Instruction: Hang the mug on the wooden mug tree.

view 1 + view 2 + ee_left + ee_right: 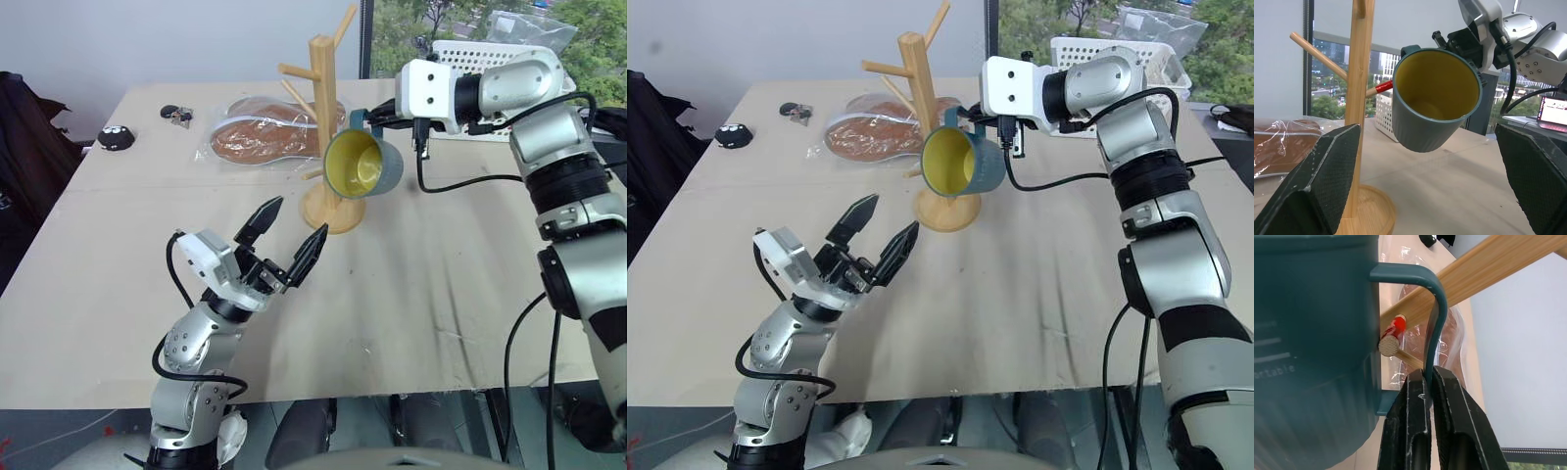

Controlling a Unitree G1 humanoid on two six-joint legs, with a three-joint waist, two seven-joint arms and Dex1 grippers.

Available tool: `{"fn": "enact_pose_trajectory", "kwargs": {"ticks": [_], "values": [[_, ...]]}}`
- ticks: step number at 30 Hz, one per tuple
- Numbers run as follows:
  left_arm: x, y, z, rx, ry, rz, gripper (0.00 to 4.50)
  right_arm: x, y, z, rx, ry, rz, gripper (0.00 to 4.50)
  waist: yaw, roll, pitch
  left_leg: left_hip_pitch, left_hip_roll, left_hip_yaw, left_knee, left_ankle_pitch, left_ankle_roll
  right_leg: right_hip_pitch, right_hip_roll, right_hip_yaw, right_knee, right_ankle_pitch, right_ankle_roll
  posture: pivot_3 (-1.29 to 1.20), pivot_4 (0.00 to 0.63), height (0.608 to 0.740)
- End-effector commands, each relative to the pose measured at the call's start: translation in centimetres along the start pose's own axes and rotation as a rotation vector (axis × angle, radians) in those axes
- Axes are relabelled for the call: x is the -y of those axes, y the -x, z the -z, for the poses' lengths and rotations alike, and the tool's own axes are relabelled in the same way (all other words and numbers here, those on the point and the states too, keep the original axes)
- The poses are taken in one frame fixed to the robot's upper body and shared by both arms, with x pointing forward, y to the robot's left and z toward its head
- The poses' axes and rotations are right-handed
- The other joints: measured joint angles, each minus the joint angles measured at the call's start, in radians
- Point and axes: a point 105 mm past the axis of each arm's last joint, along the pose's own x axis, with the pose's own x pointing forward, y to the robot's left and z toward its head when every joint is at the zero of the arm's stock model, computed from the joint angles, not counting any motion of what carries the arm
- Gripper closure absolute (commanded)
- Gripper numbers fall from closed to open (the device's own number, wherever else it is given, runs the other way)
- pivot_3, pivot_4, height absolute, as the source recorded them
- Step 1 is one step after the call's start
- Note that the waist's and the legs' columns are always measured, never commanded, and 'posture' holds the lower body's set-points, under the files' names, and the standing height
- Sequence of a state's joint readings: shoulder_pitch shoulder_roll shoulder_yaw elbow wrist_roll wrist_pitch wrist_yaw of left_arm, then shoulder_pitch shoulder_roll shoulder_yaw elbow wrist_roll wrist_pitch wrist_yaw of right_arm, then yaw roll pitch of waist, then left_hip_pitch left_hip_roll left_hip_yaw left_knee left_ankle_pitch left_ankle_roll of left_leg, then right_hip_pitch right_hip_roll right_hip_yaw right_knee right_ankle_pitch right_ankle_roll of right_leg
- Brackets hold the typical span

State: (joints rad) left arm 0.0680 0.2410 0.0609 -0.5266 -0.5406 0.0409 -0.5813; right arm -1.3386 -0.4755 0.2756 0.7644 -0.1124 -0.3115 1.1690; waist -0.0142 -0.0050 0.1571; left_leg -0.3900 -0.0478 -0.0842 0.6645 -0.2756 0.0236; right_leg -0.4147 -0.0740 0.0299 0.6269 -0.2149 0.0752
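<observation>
Right gripper pinches mug by handle loop. Mug held in air beside mug tree, yellow inside facing robot. Red-tipped peg pokes into handle loop. Left gripper hovers low over table, jaws spread, empty.

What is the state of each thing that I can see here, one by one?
mug: held by its handle, tipped on its side, off the table, handle loop around the red-tipped peg.
wooden mug tree: upright on the table.
right gripper: shut on the mug's handle.
left gripper: open, holding nothing.
bagged brown shoe: lying flat behind the tree.
white basket: at the far edge; contents unclear.
</observation>
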Motion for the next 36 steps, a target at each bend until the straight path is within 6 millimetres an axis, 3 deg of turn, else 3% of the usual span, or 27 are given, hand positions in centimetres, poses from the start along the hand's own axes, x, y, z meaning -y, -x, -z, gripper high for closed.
{"fn": "enact_pose_trajectory", "kwargs": {"ticks": [1, 7, 12, 16, 18, 22, 24, 29, 31, 36], "values": [[0.6, -0.2, -1.2, 0.048, -0.033, 0.022, 0.0, 1.7, 0.5, -1.3, 0.007, 0.069, 0.045, 2.89, 0.0, 0.0, 0.0, 0.0, 0.0, 0.0, 0.0, 0.0, 0.0, 0.0, 0.0, 0.0, 0.0, 0.0, 0.0, 0.0, 0.15, 0.74], [0.6, -0.3, -0.9, 0.036, -0.033, 0.032, 0.0, 2.1, 0.9, -0.8, -0.012, 0.062, 0.078, 0.1, -0.001, 0.0, 0.0, 0.0, 0.0, 0.0, 0.0, 0.0, 0.0, 0.0, 0.0, 0.0, 0.0, 0.0, 0.0, 0.0, 0.15, 0.74], [0.3, -0.1, -0.6, 0.004, -0.044, 0.037, 0.0, 2.7, 2.8, 0.6, -0.037, -0.013, 0.143, 0.04, 0.001, 0.0, 0.0, 0.0, 0.0, 0.0, 0.0, 0.0, 0.0, 0.0, 0.0, 0.0, 0.0, 0.0, 0.0, 0.0, 0.15, 0.74], [0.1, 0.9, 1.4, -0.131, -0.066, 0.035, 0.0, 1.3, 5.3, 2.4, 0.032, -0.252, 0.201, 0.04, 0.005, 0.0, 0.0, -0.001, 0.0, -0.002, 0.0, 0.0, 0.0, 0.0, 0.0, -0.002, -0.001, 0.0, 0.0, 0.0, 0.15, 0.74], [0.1, 1.4, 2.5, -0.202, -0.064, 0.033, 0.0, -0.6, 6.7, 3.5, 0.064, -0.349, 0.224, 0.04, 0.008, 0.0, 0.0, -0.002, 0.0, -0.002, 0.0, 0.0, 0.0, 0.0, 0.0, -0.002, -0.001, 0.0, 0.0, 0.0, 0.15, 0.74], [-0.1, 2.7, 4.4, -0.342, -0.067, 0.014, 0.0, -7.2, 9.3, 6.0, 0.111, -0.618, 0.312, 0.04, 0.013, 0.0, -0.001, -0.004, -0.001, -0.002, 0.0, 0.0, 0.0, -0.001, -0.002, -0.002, -0.001, 0.0, 0.0, 0.0, 0.15, 0.74], [-0.4, 3.3, 5.0, -0.395, -0.079, 0.008, 0.0, -10.1, 10.1, 6.3, 0.117, -0.755, 0.374, 0.04, 0.013, 0.002, 0.001, -0.004, 0.0, -0.004, 0.0, 0.0, 0.0, -0.001, -0.002, -0.004, -0.001, 0.0, 0.0, 0.0, 0.15, 0.74], [-1.0, 5.6, 6.9, -0.554, -0.069, 0.004, 0.0, -20.7, 11.1, 6.3, 0.04, -0.985, 0.54, 0.04, 0.012, 0.004, -0.001, -0.004, 0.0, -0.003, -0.001, -0.002, 0.003, -0.002, -0.001, -0.002, 0.001, 0.0, 0.0, 0.0, 0.15, 0.74], [-0.9, 6.2, 7.4, -0.588, -0.08, 0.019, 0.0, -23.8, 11.2, 6.3, -0.017, -1.035, 0.553, 0.04, 0.008, 0.005, 0.0, -0.001, 0.0, -0.003, 0.0, -0.002, 0.004, 0.0, -0.001, -0.002, 0.001, 0.0, 0.0, 0.0, 0.15, 0.74], [-1.6, 6.8, 7.7, -0.6, -0.068, -0.01, 0.0, -25.8, 11.2, 5.9, -0.04, -1.065, 0.6, 0.04, -0.002, 0.004, 0.0, 0.012, 0.001, 0.004, 0.0, -0.003, 0.006, 0.011, -0.001, 0.003, 0.001, -0.002, -0.003, 0.0, 0.15, 0.74]]}}
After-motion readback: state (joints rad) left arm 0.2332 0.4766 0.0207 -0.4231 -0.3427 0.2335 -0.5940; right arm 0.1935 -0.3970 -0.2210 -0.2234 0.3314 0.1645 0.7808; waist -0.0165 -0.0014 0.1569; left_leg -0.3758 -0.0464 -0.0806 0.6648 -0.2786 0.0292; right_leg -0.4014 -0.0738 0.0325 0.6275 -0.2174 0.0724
